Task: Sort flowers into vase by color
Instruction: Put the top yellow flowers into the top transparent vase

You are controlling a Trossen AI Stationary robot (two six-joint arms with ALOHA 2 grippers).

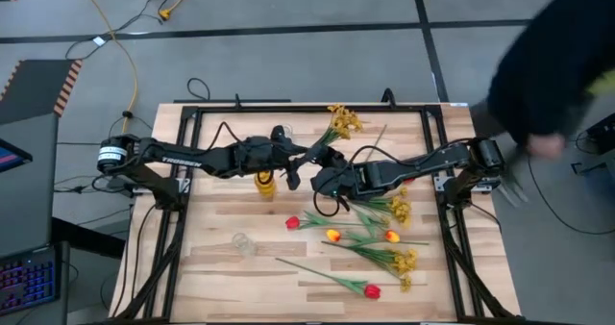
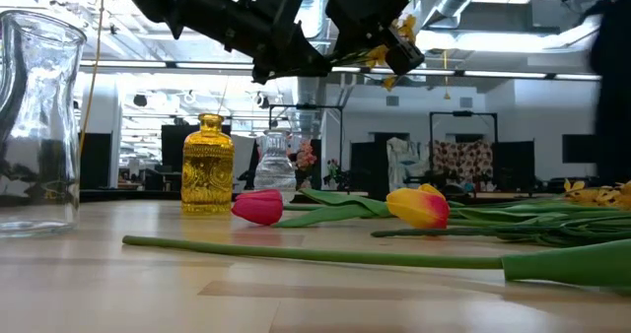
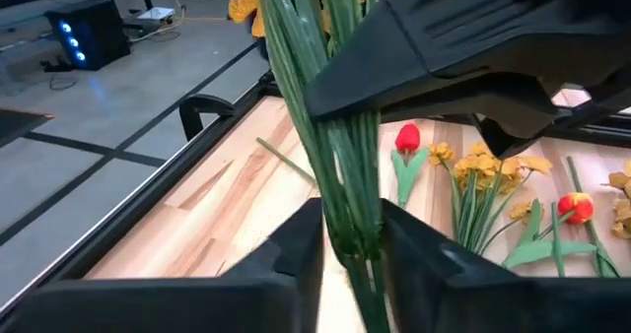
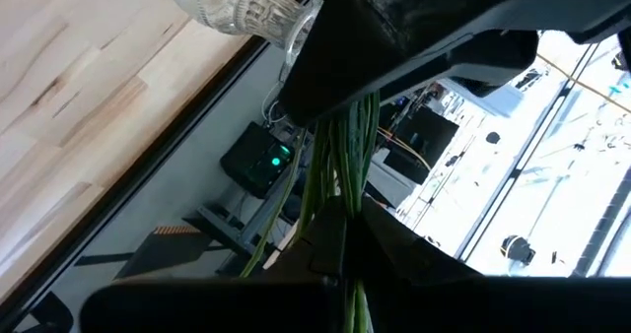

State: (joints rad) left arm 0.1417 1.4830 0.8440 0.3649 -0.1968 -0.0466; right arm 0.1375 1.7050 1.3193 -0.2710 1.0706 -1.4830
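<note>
Vase (image 2: pixel 208 166) of yellow glass stands empty beside clear vase (image 2: pixel 275 165)

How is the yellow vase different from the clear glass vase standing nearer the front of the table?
The yellow vase stands upright near the left gripper; the clear vase also stands upright, away from both grippers. The yellow vase is tinted amber-gold; the clear vase has no colour. Both are glass, rest on the wooden table, and hold no flowers yet.

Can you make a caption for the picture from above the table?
Both grippers, left gripper and right gripper, hold one mustard-yellow spray near the yellow vase.
</note>
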